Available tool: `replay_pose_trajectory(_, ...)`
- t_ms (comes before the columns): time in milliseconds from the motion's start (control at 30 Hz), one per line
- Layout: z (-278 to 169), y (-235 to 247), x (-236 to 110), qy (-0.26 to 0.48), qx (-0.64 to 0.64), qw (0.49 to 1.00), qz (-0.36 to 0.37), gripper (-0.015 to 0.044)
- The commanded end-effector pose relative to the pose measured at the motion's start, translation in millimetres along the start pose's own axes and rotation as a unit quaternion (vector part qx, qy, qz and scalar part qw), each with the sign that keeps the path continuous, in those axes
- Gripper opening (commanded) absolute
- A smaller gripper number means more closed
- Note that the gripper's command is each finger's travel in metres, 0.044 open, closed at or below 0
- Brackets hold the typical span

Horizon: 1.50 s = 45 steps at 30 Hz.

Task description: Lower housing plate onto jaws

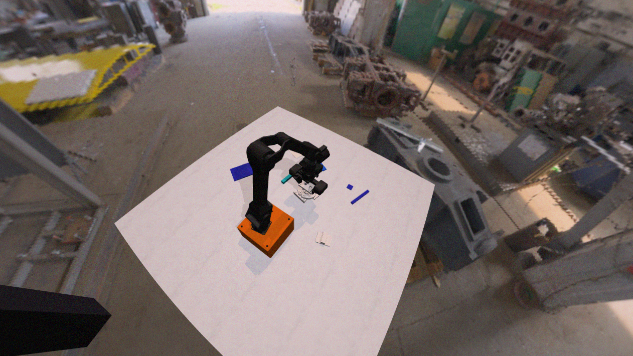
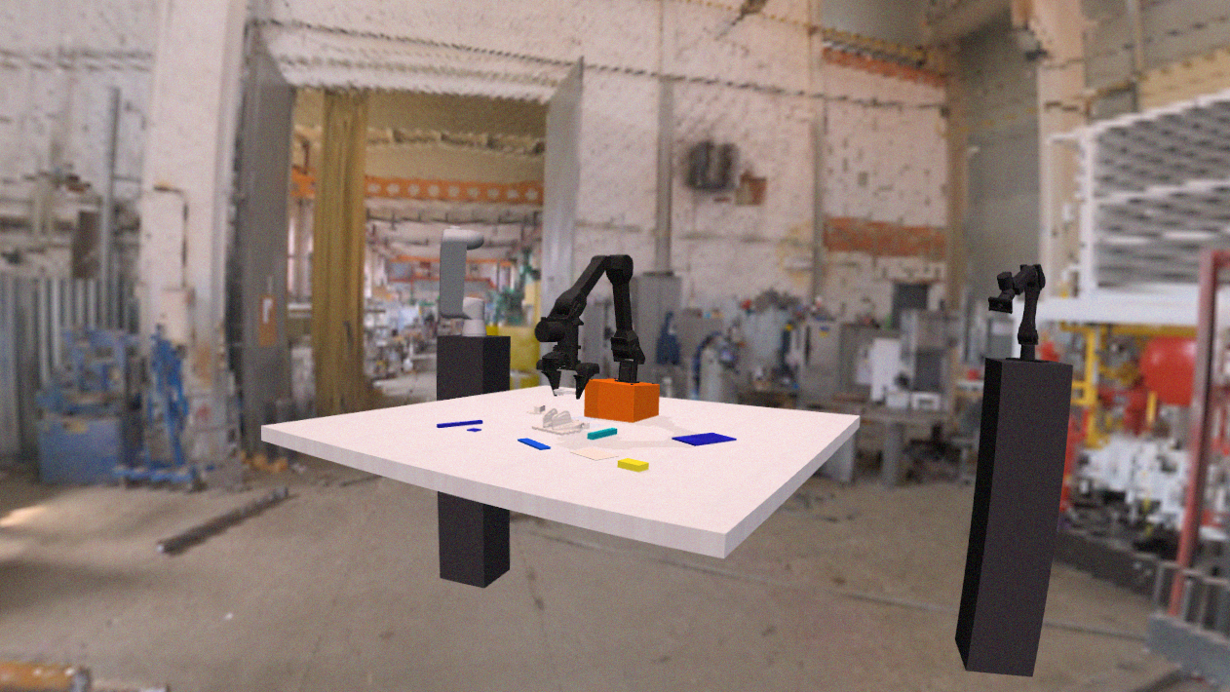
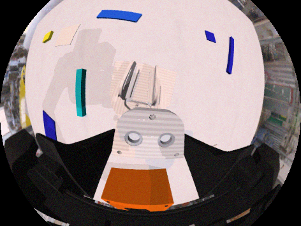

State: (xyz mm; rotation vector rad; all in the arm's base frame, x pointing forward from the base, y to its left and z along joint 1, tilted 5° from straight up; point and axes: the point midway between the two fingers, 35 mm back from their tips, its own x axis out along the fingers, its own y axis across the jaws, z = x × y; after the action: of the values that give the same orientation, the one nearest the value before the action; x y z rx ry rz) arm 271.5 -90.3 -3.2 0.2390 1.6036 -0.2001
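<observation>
My gripper [image 1: 308, 180] [image 2: 568, 395] [image 3: 149, 135] is shut on the housing plate [image 3: 150, 122], a pale plate with two large round holes, held by its two sides. In the top view the plate is largely hidden by the fingers. The plate is above the table, next to the pale gripper base [image 3: 169, 80] [image 2: 563, 429]. Two upright jaws, the left jaw [image 3: 129, 81] and the right jaw [image 3: 155, 84], stand on that base. In the wrist view the plate's upper edge overlaps the base's near part and hides the jaw stubs. I cannot tell the exact height gap.
The orange arm mount [image 1: 265, 230] [image 2: 621, 400] [image 3: 137, 183] stands close by. A teal bar [image 3: 80, 92] [image 2: 601, 434] lies left of the base in the wrist view. Blue pieces, a yellow block [image 2: 633, 465] and a small pale part [image 1: 323, 238] lie on the white table [image 1: 248, 310].
</observation>
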Motion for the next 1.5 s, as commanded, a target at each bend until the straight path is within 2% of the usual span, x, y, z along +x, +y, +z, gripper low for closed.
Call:
replay_pose_trajectory(0,0.9,11.1,-0.2,0.001,0.039,0.999,0.002,0.0351)
replay_pose_trajectory(1467,-9.2,24.6,0.0,0.001,0.067,0.998,0.002,0.0351)
